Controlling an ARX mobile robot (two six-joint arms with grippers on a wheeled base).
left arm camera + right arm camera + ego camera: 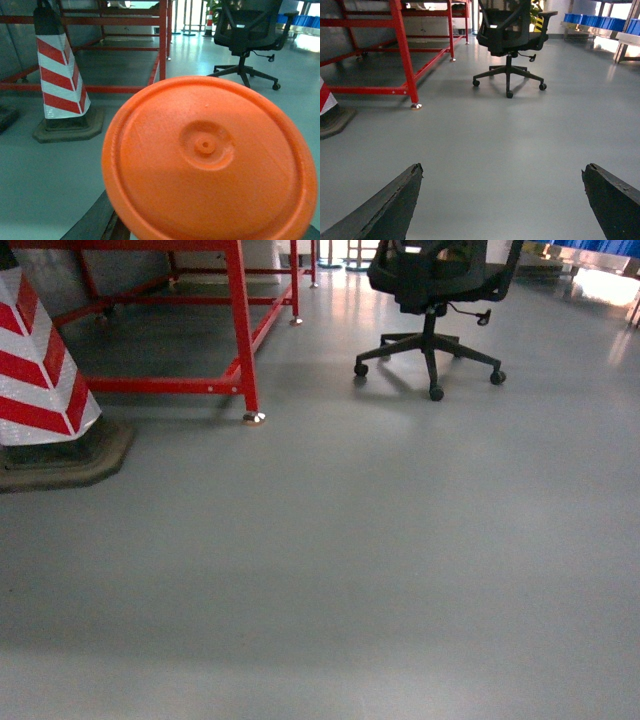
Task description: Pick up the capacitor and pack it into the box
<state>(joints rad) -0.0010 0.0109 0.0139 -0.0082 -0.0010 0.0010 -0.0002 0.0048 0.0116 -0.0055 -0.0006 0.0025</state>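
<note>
The capacitor (pixel 210 160) fills most of the left wrist view: I see its round orange end face, with a small central nub, close to the camera. My left gripper (pixel 200 225) is shut on it, and only one dark finger (pixel 95 222) shows at the lower left. In the right wrist view my right gripper (pixel 502 200) stands wide open over bare grey floor, with nothing between its dark fingers (pixel 385 210). The box is out of view. Neither gripper shows in the head view.
A red-and-white striped cone (pixel 35 360) on a dark base stands at the left. Behind it is a red metal frame (pixel 240 330). A black office chair (pixel 435 290) on castors stands at the back right. Blue bins (pixel 590 20) sit far right. Grey floor (pixel 330 570) spreads ahead.
</note>
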